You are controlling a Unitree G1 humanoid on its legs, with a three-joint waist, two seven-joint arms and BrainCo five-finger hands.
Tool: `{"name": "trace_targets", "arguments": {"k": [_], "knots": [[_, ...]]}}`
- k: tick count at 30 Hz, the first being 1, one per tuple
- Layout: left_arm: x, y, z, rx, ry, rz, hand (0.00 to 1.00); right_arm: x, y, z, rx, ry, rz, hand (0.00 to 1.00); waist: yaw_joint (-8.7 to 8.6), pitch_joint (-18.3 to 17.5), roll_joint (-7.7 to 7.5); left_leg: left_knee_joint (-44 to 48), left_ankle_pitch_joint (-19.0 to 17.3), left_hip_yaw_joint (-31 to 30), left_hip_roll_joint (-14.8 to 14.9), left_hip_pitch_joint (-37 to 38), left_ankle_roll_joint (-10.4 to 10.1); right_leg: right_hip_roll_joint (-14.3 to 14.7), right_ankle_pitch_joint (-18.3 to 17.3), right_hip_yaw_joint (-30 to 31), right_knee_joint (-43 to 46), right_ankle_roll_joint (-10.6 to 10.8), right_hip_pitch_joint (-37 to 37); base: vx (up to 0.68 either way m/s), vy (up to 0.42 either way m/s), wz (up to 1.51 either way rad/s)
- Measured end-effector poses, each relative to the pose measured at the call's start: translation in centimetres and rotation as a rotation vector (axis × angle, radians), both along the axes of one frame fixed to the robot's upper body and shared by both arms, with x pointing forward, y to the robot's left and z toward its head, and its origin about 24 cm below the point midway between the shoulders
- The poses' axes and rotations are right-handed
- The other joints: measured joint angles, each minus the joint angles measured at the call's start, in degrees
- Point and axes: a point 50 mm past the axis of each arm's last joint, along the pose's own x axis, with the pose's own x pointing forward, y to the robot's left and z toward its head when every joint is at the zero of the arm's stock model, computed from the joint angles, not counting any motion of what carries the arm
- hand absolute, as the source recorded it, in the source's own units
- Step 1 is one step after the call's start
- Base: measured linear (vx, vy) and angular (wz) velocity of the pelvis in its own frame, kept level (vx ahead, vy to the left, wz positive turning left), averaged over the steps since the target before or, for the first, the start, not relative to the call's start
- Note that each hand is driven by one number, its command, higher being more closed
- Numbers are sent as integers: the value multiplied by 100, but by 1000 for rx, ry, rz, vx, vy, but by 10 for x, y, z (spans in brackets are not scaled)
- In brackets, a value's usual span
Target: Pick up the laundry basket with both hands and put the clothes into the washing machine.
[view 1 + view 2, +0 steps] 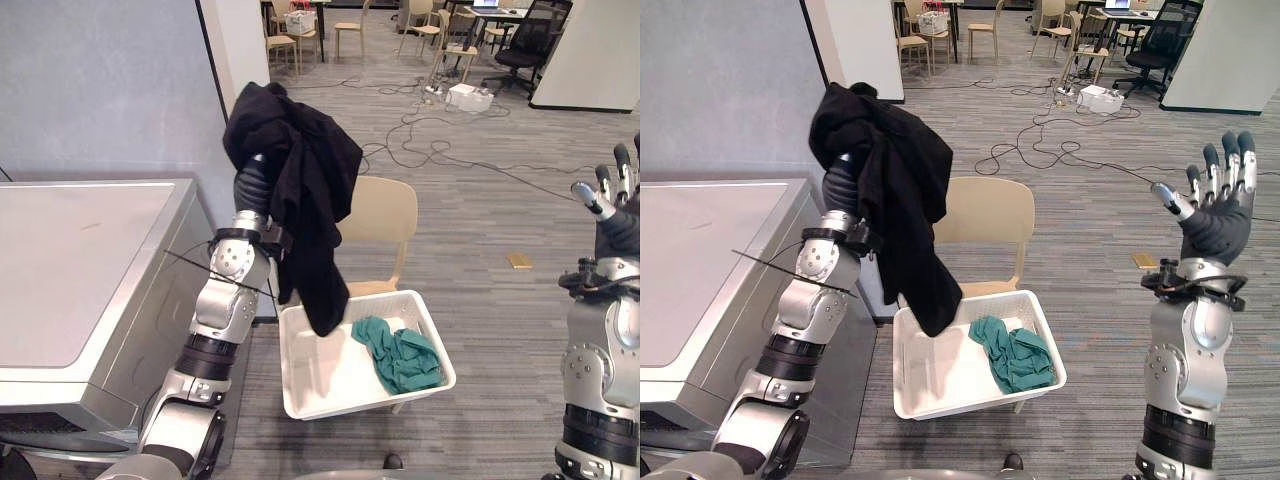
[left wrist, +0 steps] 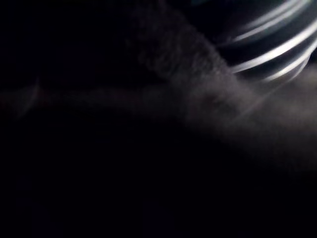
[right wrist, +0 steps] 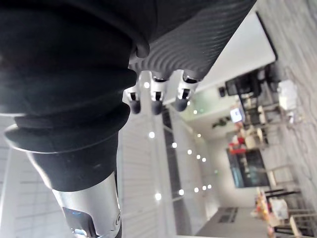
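A black garment [image 1: 300,180] hangs draped over my raised left hand, whose ribbed wrist cover [image 1: 250,185] shows beneath the cloth; the rest of that hand is hidden. The garment's lower end dangles into the white laundry basket [image 1: 300,330], which sits on a beige chair [image 1: 385,210]. A teal garment [image 1: 400,355] lies crumpled in the basket's right half. Dark cloth [image 2: 148,124] covers the left wrist view. My right hand [image 1: 1220,200] is held up at the right, away from the basket, open with straight fingers [image 3: 156,96] and nothing in it.
The silver washing machine [image 1: 80,260] stands at the left, its flat top beside my left arm. Cables [image 1: 420,140] trail across the grey floor behind the chair. Further chairs and desks [image 1: 300,30] stand at the back of the room.
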Motion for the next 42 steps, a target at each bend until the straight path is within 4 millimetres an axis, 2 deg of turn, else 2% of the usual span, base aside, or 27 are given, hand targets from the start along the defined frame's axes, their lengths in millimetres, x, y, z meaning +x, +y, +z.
{"name": "trace_targets", "arguments": {"k": [2, 6, 8, 12, 17, 19, 21, 24, 26, 29, 30, 33, 35, 39, 42], "knots": [[-5, 6, 5, -20, -30, 23, 100, -2, 0, -5, -3, 23, -8, 0, -3, -3, 7, 0, -2, 2, -2, 0, -2, -1, -1, 2, 0, -1, -3, 0, 0, 0], [-20, 35, 17, -74, -110, 122, 100, -8, -4, -19, 17, 72, -39, 0, -1, -38, 71, -3, -4, -3, -3, -1, -4, -2, -10, -1, 0, -12, -3, 0, 0, 0], [-33, 59, 20, -90, -152, 207, 100, -15, -10, -29, 50, 96, -75, 0, 1, -75, 137, -8, -7, -8, -3, -1, -7, -1, -24, -5, -1, -25, -2, 0, 0, 0], [-61, 96, 33, -93, -257, 356, 100, -30, -17, -50, 90, 167, -126, 0, 10, -94, 169, -14, -10, -29, 13, -2, -11, 13, -40, -23, -2, -38, 3, 0, 0, 0], [-105, 138, 44, -54, -378, 587, 100, -54, -10, -92, 184, 309, -118, 0, 21, -157, 254, -103, -7, -90, 44, -14, -12, 10, -84, -100, -4, -28, 16, -8, -13, 7], [-131, 160, 49, -20, -422, 725, 100, -71, -10, -109, 246, 357, -163, 0, 32, -174, 281, -116, -7, -173, 52, -46, -12, 12, -112, -174, -4, -31, 51, -2, -13, 18], [-159, 176, 52, 20, -464, 877, 100, -83, -15, -116, 264, 387, -209, 0, 83, -180, 289, -116, -6, -207, 55, -37, -12, 14, -127, -198, -4, -31, 82, 12, -16, 10], [-189, 192, 52, 66, -475, 1028, 100, -97, -21, -123, 274, 413, -269, 0, 162, -187, 294, -121, -7, -232, 53, -38, -12, 9, -140, -218, -5, -36, 104, 8, -10, 8], [-214, 204, 49, 119, -458, 1171, 100, -106, -26, -134, 309, 448, -319, 0, 190, -197, 280, -121, -7, -297, 54, -44, -12, 5, -160, -317, -5, -39, 141, -4, -15, 15], [-234, 211, 44, 128, -445, 1278, 100, -118, -23, -155, 368, 525, -342, 0, 287, -205, 305, -119, -10, -369, 60, -26, -13, 4, -199, -351, -5, -34, 207, -18, -18, 15], [-243, 212, 37, 116, -428, 1337, 100, -125, -19, -171, 402, 601, -351, 0, 340, -229, 308, -120, -11, -390, 61, -28, -13, 3, -222, -370, -5, -22, 224, -21, -17, 8], [-256, 212, 21, 88, -370, 1429, 100, -135, -7, -202, 456, 743, -317, 0, 362, -229, 310, -144, -32, -467, 61, -57, -36, -4, -276, -462, -5, -31, 244, -34, -20, 17], [-263, 210, 2, 28, -287, 1482, 100, -147, 10, -234, 533, 889, -254, 0, 433, -219, 312, -146, -35, -516, 69, -79, -33, 2, -311, -489, -5, -25, 244, -33, -19, 9], [-269, 206, -21, -49, -194, 1524, 100, -169, 43, -277, 646, 1113, -151, 0, 494, -146, 298, -128, -43, -633, 69, -153, -21, -4, -343, -608, -4, -4, 268, -21, -15, 14], [-268, 204, -31, -78, -150, 1540, 100, -180, 60, -295, 688, 1221, -93, 0, 532, -69, 275, -95, -32, -679, 70, -145, -32, -3, -347, -678, -3, -10, 322, 4, -4, 14]]}}
